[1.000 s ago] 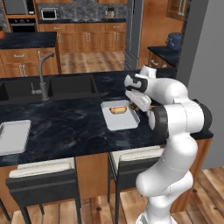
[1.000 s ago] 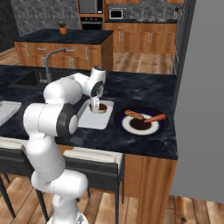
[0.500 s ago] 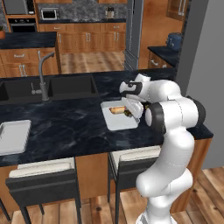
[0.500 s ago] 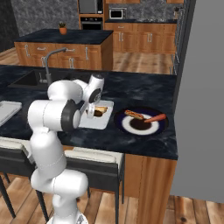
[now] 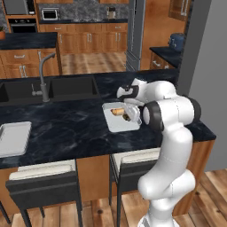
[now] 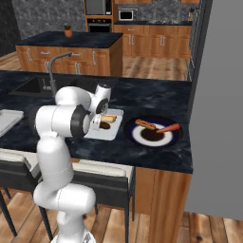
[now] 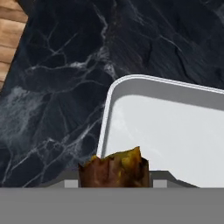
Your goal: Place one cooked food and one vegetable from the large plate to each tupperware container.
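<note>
Since a second ago my arm has swung down and left over the near light-grey rectangular tupperware tray (image 5: 119,125), which already carries a tan hot-dog-like piece (image 5: 117,111). My gripper (image 7: 114,183) is clenched on a dark brown, crinkled, charred-looking lump of food (image 7: 114,168), pinched between the jaws just above that tray's corner. I judge the lump light, soft and crumbly, best held mid-body. Beside that tray lies the round dark large plate (image 6: 176,138).

Light-grey tray (image 7: 175,127) on black white-veined marble counter (image 7: 65,65); brown-yellow food (image 7: 114,168).
</note>
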